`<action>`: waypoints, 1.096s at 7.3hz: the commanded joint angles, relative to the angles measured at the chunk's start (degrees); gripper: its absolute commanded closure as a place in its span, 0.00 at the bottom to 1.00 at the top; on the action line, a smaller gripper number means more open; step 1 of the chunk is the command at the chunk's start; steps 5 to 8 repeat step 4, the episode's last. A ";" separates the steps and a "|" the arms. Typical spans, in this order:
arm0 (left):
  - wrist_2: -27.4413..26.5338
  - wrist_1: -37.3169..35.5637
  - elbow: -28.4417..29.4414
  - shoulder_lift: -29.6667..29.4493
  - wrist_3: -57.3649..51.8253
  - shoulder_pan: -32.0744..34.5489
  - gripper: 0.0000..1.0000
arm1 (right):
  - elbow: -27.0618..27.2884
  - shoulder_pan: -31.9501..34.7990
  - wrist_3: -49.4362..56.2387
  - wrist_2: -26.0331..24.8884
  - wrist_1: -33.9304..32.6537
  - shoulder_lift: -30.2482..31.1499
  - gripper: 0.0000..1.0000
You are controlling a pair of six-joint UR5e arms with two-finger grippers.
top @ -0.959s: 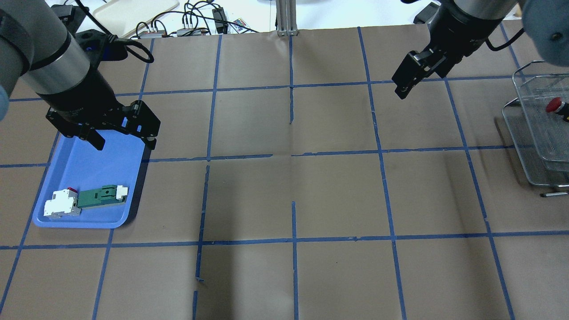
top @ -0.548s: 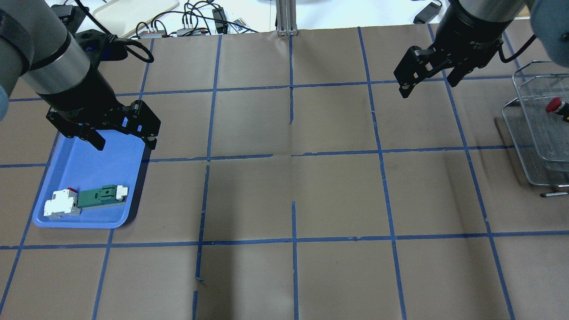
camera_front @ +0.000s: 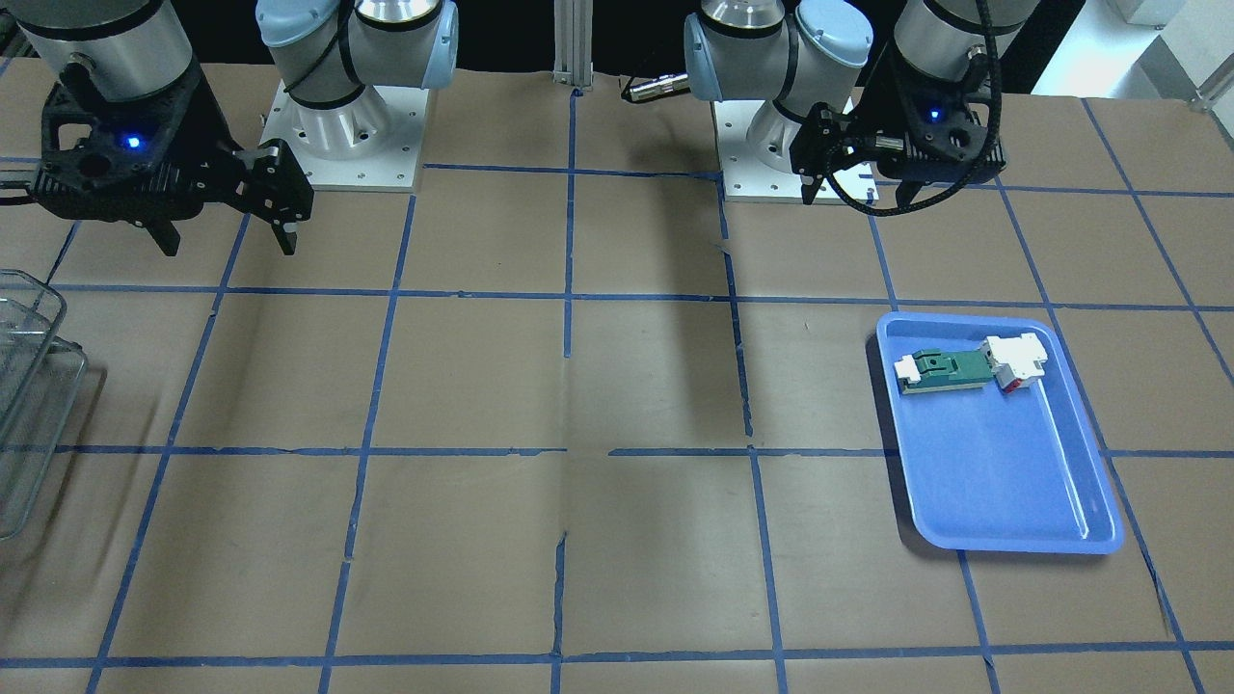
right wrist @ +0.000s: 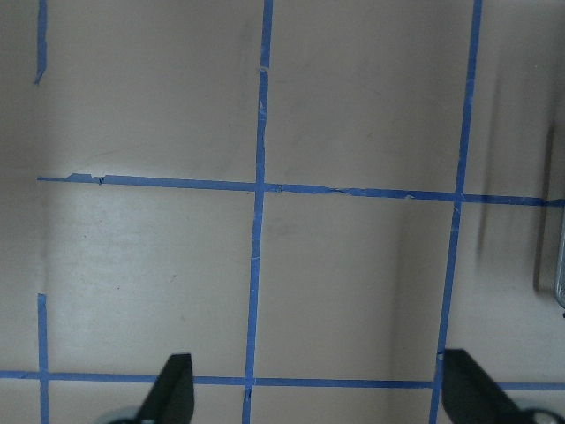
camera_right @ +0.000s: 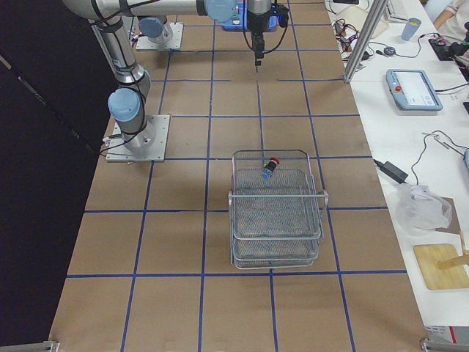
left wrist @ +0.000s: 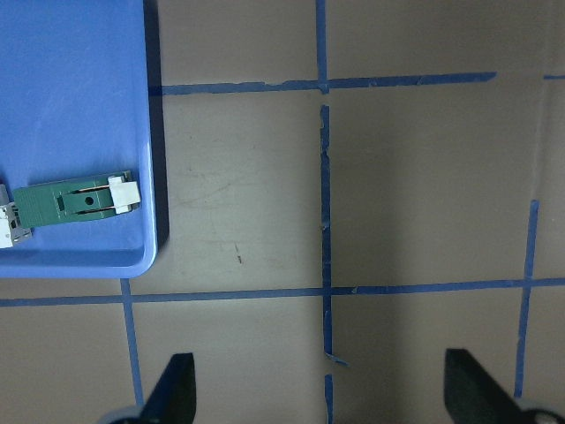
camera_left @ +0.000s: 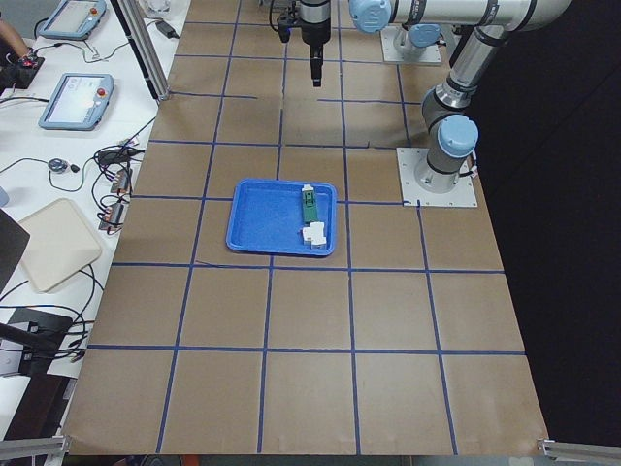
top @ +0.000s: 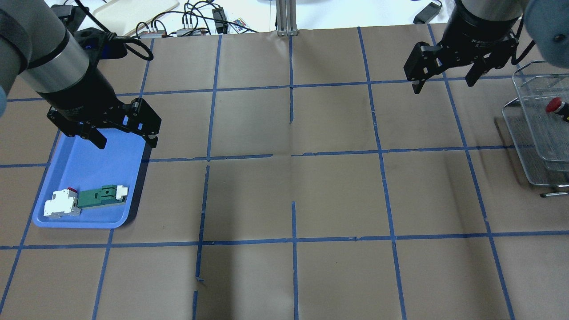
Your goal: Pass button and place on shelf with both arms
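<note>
The button (top: 554,106), with its red cap, lies in the top tier of the wire-mesh shelf (top: 533,146) at the table's right edge. It also shows in the exterior right view (camera_right: 272,163), inside the shelf (camera_right: 275,213). My right gripper (top: 443,85) hangs open and empty above the table, left of the shelf and apart from it; its wrist view (right wrist: 318,389) shows only bare paper. My left gripper (top: 126,142) is open and empty, high over the table to the right of the blue tray (top: 89,169).
The tray holds a green-and-white flat part (top: 101,196) and a white block with a red tab (top: 61,205) at its near end. Cables and boxes lie beyond the table's far edge. Blue tape lines grid the brown paper.
My right gripper has turned about its wrist and moved right, toward the shelf; both fingers now show spread apart. The left arm has hardly moved. The button stays in the shelf.
</note>
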State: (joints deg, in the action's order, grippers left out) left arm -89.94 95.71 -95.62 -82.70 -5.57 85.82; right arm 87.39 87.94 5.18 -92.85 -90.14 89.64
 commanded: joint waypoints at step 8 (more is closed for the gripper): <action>-0.23 0.00 -0.27 -0.35 0.12 -2.06 0.00 | -0.29 0.13 -1.84 4.44 -0.21 -0.08 0.00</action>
